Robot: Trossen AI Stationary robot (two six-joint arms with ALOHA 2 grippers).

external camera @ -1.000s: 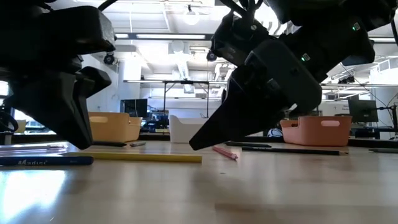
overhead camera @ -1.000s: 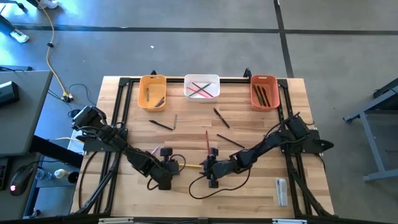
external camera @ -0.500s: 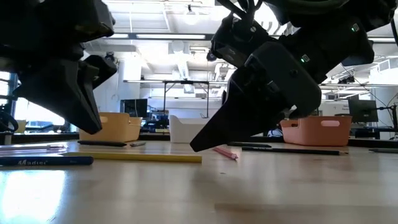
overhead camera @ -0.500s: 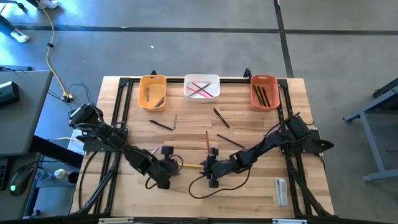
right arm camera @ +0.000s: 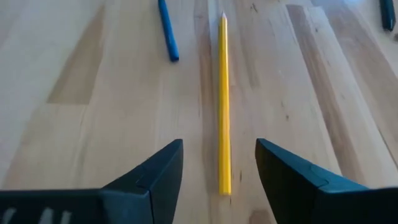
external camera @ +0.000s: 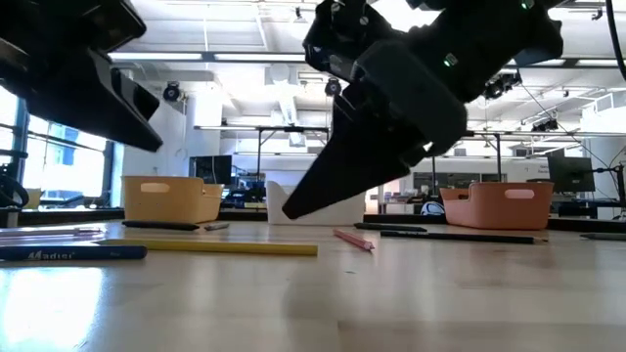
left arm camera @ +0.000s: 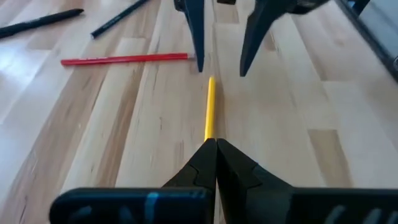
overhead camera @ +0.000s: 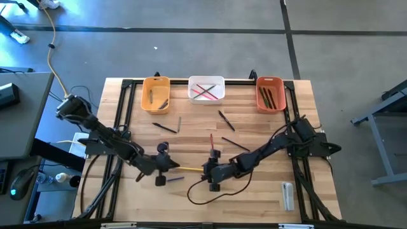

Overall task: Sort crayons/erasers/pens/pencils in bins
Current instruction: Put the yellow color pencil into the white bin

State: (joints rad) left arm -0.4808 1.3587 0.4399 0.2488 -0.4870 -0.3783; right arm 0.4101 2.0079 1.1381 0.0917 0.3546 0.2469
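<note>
Sorting status, taken from the yellow pencil [overhead camera: 191, 169] as my reference point.

Already binned: I count dark pens in the red-orange bin [overhead camera: 269, 93], red and pink pencils crossed in the white bin [overhead camera: 206, 89], and a few small items in the yellow-orange bin [overhead camera: 156, 94]; what those are I cannot tell.

Still loose on the table [overhead camera: 254, 197]: the yellow pencil itself, lying flat; a blue pen [right arm camera: 166, 28] just beside it; a red pencil [overhead camera: 212, 141] beyond it toward the bins; several dark pens [overhead camera: 227, 121] farther on, between the pencil and the bins; a whitish oblong item [overhead camera: 287, 194] well away at the near right corner.

Right hand [overhead camera: 206, 173]: at one end of the yellow pencil, jaws wide, straddling it, nothing gripped yet.

Left hand [overhead camera: 161, 166]: at the opposite end, fingers closed and empty, tips lined up with the pencil.

I judge the job roughly half done; the yellow pencil looks next.
</note>
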